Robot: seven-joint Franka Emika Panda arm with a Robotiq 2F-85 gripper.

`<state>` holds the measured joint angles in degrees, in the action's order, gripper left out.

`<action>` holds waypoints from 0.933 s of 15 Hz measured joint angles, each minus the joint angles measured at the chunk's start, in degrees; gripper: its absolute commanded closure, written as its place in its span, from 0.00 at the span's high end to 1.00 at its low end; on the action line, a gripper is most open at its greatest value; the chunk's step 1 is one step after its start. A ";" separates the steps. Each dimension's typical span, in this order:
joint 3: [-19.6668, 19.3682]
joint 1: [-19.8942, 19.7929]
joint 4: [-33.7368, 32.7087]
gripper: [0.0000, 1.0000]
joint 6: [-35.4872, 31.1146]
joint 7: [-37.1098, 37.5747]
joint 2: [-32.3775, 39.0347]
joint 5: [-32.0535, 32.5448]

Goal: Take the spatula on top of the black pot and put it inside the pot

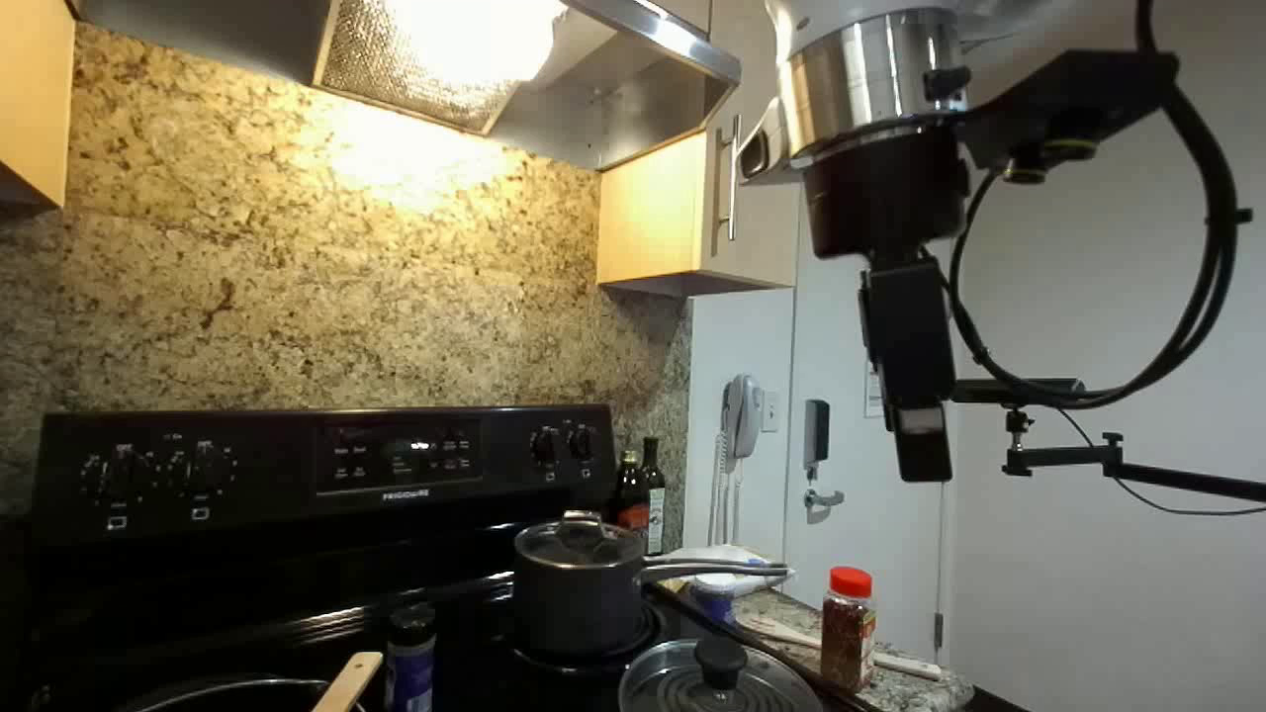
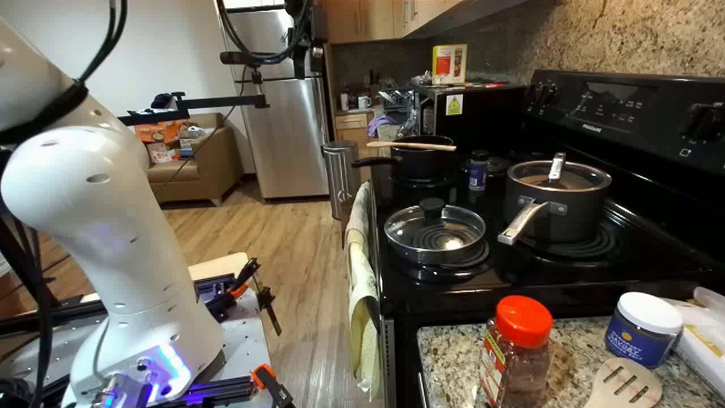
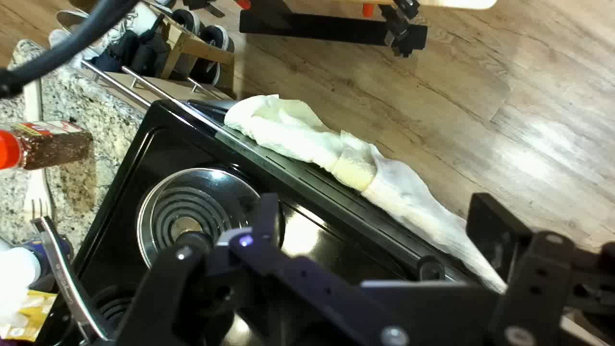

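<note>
In an exterior view the bottom edge crops the black pot (image 1: 247,684) and the wooden spatula (image 1: 349,682) lying across its rim. Two glass lids (image 2: 435,233) show: one on the saucepan (image 2: 578,205), one on the electric stove (image 2: 640,269). Speckled counter (image 2: 456,354) adjoins. The gripper (image 3: 377,216) has its fingers spread wide apart.

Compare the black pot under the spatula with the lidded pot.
The black pot is open, with the spatula across its top; the lidded pot wears a glass lid.
The black pot has a black handle; the lidded pot has a silvery handle.
Both have dark bodies and stand on the stove.
</note>
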<state>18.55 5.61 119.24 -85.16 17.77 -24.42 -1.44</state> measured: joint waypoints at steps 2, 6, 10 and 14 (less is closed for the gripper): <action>0.00 0.00 0.00 1.00 0.00 0.00 0.00 0.00; -0.11 0.06 0.00 1.00 -0.04 0.00 0.00 0.00; -1.54 0.15 -0.92 1.00 -4.07 -2.39 0.79 1.78; -4.18 0.20 -5.13 1.00 -11.68 -12.19 6.33 5.46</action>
<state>14.37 5.81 114.10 -96.84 5.58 -18.09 4.02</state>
